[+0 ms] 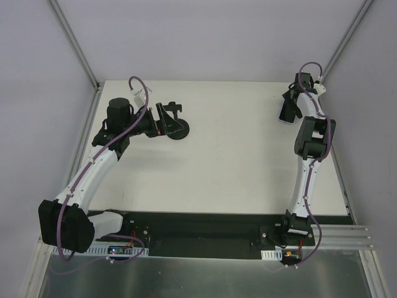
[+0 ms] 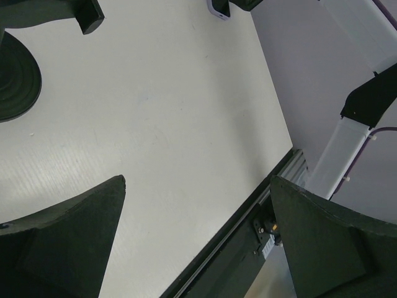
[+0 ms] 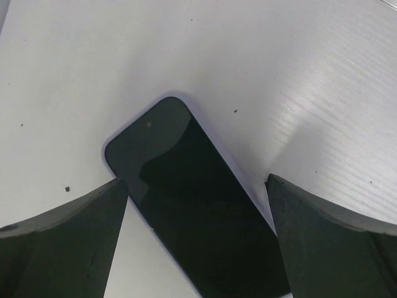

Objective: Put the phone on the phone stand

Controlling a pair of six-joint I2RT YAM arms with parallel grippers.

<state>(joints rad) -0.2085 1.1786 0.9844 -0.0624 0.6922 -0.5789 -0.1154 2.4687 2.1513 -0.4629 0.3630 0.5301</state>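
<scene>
The right gripper (image 3: 195,181) is spread wide and holds nothing. Its two dark fingers (image 3: 62,242) stand on either side of the phone (image 3: 192,205), which runs up through the gap between them. The phone lies flat on the white table (image 1: 236,167), dark screen up, with its pale edge showing round the rounded top corner. I cannot tell whether either finger touches its sides. The right arm (image 1: 307,167) is stretched far forward along the right side of the table. Its wrist is folded down over the far right corner, so from above the gripper hides only the far part of the phone.

The left gripper (image 2: 197,180) is also wide open and empty, with only bare table between its fingers (image 2: 62,242). The left arm (image 1: 93,171) leans out and to the left, then bends inward at the wrist so the gripper points toward the middle of the table. The phone stand (image 1: 178,129) sits just beside the gripper's tip at the far left of the table, upright on its round black base. From above, black runs into black there, and I cannot tell whether they touch. In the left wrist view the stand lies up and to the left of the fingers, not between them.

Phone and stand are well apart, on opposite sides of the table, with open white surface between them. Purple cables (image 1: 139,84) loop off both arms. A black strip (image 1: 205,226) runs along the near edge, where the bases are bolted.
</scene>
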